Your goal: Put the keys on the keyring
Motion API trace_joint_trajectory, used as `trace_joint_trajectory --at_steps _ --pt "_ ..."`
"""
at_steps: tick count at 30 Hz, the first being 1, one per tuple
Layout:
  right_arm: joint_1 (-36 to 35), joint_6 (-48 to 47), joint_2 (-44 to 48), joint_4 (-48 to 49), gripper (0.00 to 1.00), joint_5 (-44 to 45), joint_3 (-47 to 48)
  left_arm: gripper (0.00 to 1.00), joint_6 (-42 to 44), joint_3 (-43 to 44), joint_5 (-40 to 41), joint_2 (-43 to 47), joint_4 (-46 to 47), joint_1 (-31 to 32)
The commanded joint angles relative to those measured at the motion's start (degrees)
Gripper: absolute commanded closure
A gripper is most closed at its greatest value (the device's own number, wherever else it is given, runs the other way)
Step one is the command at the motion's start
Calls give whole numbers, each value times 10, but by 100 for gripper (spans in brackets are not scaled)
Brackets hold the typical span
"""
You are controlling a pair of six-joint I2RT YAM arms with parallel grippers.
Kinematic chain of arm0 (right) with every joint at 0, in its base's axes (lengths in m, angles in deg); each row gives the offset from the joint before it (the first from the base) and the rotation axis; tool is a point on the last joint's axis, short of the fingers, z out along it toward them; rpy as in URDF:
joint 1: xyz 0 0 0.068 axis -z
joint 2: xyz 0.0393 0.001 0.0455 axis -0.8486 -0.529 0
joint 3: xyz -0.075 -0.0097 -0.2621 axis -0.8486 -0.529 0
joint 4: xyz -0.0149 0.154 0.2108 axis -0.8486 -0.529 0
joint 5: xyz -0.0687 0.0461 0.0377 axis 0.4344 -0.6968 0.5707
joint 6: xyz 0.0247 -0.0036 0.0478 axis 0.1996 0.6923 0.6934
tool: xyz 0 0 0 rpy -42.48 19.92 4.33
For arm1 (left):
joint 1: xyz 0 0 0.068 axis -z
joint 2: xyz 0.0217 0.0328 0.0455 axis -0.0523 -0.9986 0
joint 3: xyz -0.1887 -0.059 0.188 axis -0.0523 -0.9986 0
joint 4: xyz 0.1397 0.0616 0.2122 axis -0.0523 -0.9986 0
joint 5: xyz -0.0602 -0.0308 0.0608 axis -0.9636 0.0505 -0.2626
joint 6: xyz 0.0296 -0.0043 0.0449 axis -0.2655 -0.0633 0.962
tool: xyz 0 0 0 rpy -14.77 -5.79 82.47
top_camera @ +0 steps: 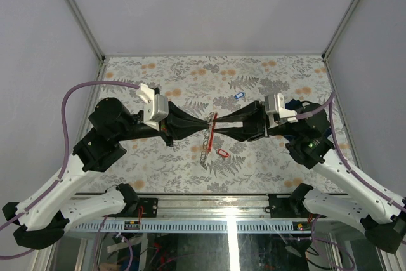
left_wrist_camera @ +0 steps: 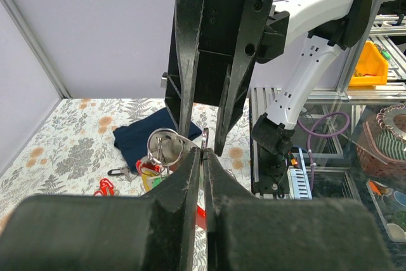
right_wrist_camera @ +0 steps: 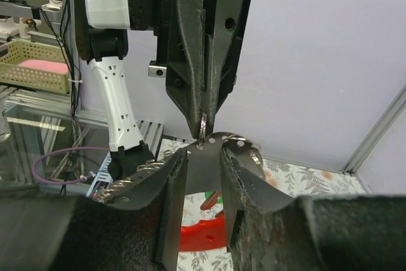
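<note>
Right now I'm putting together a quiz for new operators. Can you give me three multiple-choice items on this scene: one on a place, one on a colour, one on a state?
1. Where is the blue-tagged key?
A. on the far half of the table
B. beside the left arm's base
C. pinched between fingers

2. What colour is the tag on the near loose key?
A. green
B. red
C. yellow

3. The left end effector is:
A. wide open
B. shut on the keyring
C. out of view

Answers:
1 A: the top view shows it lying alone on the far half.
2 B: its tag shows red in the top view.
3 B: both wrist views show its fingertips closed on the thin ring.
</note>
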Motion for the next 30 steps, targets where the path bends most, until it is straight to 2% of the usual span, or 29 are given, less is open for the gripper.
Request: trace_joint_trajectory --at_steps 1,30 --pt "-19 -13 -10 10 67 -9 22 100 -4 2 -10 2 49 -1" --pt "-32 -16 -1 42 75 22 10 100 -1 0 -13 -2 46 -1"
